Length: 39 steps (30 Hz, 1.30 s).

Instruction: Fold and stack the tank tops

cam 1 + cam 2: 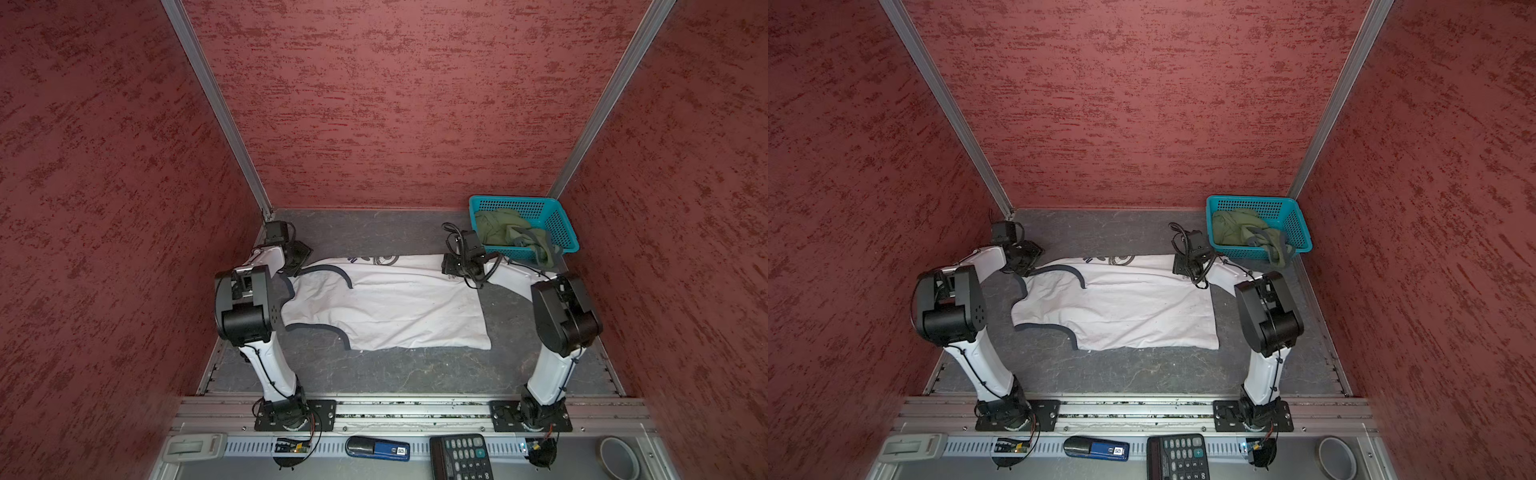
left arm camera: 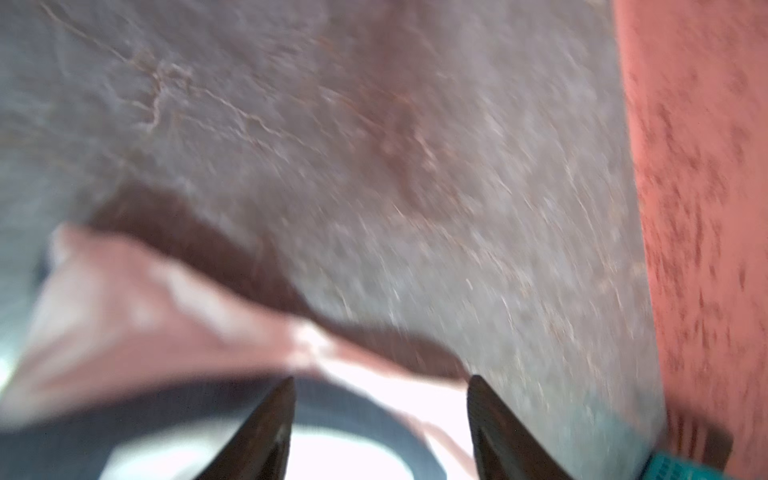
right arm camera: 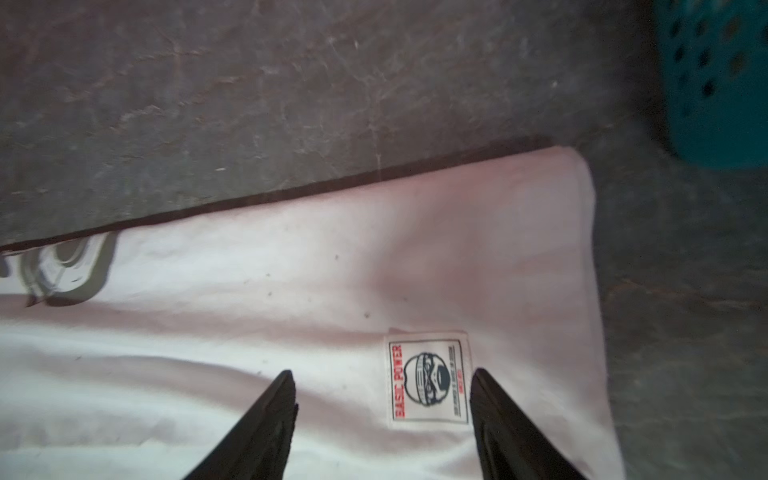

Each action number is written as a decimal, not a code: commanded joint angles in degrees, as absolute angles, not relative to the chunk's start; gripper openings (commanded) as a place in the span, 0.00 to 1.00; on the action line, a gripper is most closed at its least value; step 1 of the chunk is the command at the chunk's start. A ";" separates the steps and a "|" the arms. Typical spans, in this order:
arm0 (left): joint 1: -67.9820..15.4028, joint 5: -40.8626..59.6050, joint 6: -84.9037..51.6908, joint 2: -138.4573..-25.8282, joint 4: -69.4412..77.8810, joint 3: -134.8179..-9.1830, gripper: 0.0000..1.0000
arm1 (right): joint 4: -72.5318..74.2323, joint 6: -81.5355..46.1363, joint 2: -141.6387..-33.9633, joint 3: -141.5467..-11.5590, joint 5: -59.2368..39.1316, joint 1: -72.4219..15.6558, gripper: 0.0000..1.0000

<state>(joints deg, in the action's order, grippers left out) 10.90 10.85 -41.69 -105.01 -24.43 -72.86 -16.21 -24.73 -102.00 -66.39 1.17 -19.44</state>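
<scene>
Spreading over the red-walled grey mat [image 1: 415,370] lies the white tank top [image 1: 395,303], left claw [image 2: 382,377] and right claw [image 3: 383,370] released.

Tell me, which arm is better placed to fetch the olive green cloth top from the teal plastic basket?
Right, probably: the open right gripper hovers beside the teal plastic basket holding the olive green cloth top; the left gripper is far across the white cloth tank top.

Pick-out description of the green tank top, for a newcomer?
A teal basket stands in the far right corner of the grey table. The green tank top lies crumpled inside, spilling over the near rim. Unlike the white tank top spread flat, it is bunched.
</scene>
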 commanded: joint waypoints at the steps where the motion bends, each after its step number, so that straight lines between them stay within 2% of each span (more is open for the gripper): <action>1: 7.84 7.69 -36.95 -94.96 -33.02 -71.96 0.74 | -20.40 -23.82 -92.54 -62.49 1.84 -19.98 0.69; 8: -3.17 5.24 -34.72 -77.20 -40.10 -58.27 0.76 | -27.77 -29.08 -75.12 -47.80 1.91 -20.07 0.68; 14: -15.31 2.88 -38.38 -64.78 -48.59 -48.25 0.75 | -34.72 -37.12 -62.48 -38.18 0.97 -20.09 0.68; 23: -33.45 1.04 -53.68 -57.29 -47.21 -34.36 0.70 | -37.66 -47.96 -49.25 -25.54 0.16 -20.41 0.67; 35: -34.74 -0.95 -55.41 -59.57 -36.84 -27.86 0.62 | -36.31 -50.39 -48.02 -21.30 -0.39 -21.00 0.68; 39: -33.76 -0.21 -54.89 -60.96 -34.58 -27.25 0.59 | -35.99 -50.48 -48.99 -21.57 -1.19 -21.60 0.63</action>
<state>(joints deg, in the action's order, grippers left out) -34.33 0.58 -54.85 -60.16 -37.95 -27.90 -36.49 -48.56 -48.49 -21.52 -0.62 -20.88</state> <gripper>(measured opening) 0.592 0.640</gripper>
